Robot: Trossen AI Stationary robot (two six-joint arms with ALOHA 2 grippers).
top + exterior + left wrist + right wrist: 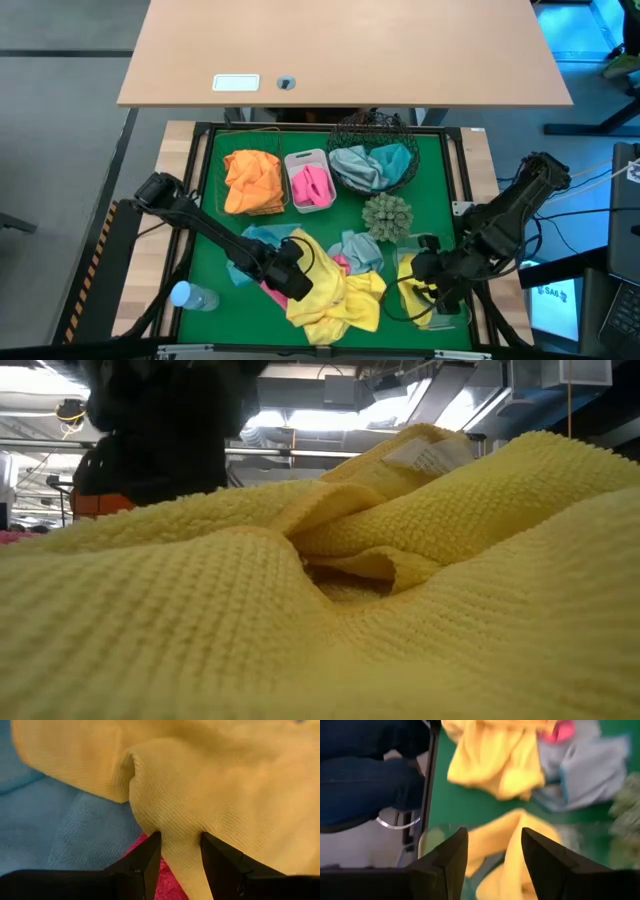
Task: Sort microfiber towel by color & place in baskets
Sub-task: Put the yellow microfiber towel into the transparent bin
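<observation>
The green felt-covered worktop [222, 212] carries, around twelve o'clock, a dark square wire-grid basket [251, 183], a small white rectangular plastic tub [310, 181] and a round black wire-mesh basket [372, 160]. A spiky grey-green ball plant [386, 217] sits near centre. Loose yellow, pink and pale blue microfiber towels [335, 290] heap at six o'clock, a clear rectangular plastic tray [432, 292] at four, a clear bottle with blue cap [192, 297] at eight.

Overhead on the whole table, low view (table height) and left wrist close against yellow towel [400, 610].
</observation>
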